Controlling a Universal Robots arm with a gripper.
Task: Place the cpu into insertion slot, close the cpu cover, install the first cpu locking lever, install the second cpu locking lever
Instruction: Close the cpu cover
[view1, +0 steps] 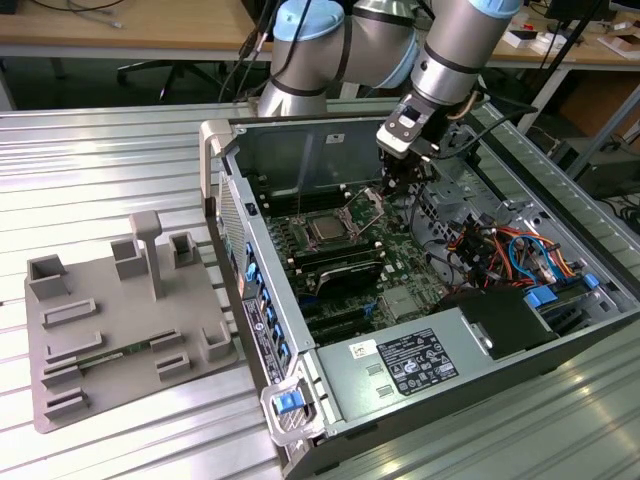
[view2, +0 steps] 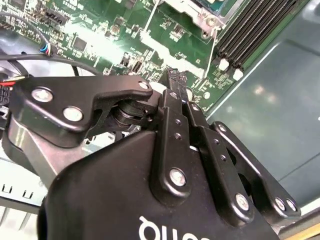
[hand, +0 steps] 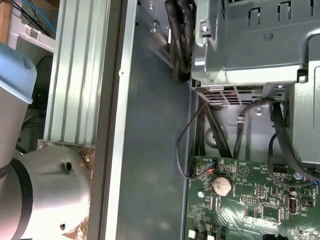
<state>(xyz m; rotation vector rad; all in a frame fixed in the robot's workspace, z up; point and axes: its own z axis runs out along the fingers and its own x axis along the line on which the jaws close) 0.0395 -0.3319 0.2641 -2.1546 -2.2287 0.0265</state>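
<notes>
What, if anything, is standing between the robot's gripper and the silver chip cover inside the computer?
Nothing visible. In the exterior view the gripper hangs right beside the raised cpu cover, with no cable or part between them. The cpu lies flat next to the cover.

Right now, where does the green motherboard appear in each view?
Exterior view: motherboard inside the open case, under the gripper.
Second wrist view: motherboard beyond the gripper, beside memory slots.
First wrist view: motherboard carrying a coin battery.
Shared landmark: grey case wall bordering the board.
</notes>
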